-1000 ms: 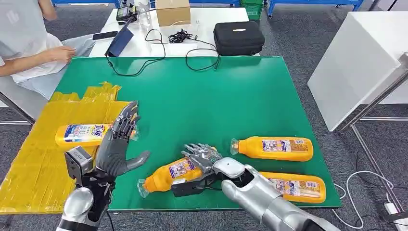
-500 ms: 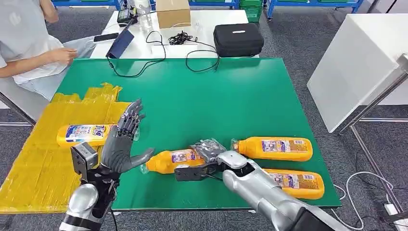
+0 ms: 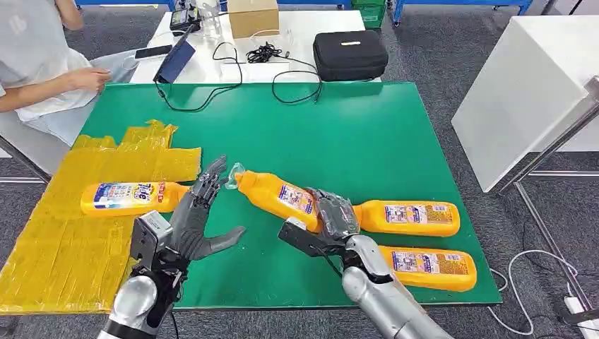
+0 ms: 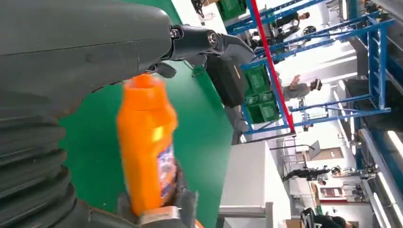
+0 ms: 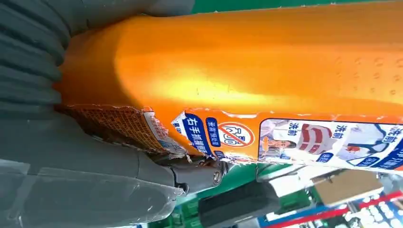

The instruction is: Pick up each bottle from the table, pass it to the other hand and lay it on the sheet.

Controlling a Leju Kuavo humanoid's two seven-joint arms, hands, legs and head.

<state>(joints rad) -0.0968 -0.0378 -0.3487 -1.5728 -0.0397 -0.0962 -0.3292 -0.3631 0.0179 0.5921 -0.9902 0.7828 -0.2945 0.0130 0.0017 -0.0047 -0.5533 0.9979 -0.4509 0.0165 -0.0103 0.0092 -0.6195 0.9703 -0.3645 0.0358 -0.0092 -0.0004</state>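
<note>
right hand gripped the base of an orange bottle, held above the green table — cap end pointing to 10 o'clock, just beside the left hand's fingertips. left hand was spread wide, holding nothing. a second bottle lay on the yellow sheet at 9 o'clock — two more on the table at 3 o'clock.

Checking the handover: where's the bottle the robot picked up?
In the head view, the lifted bottle is held by the right robot hand above the green table, cap near the open left robot hand.
</note>
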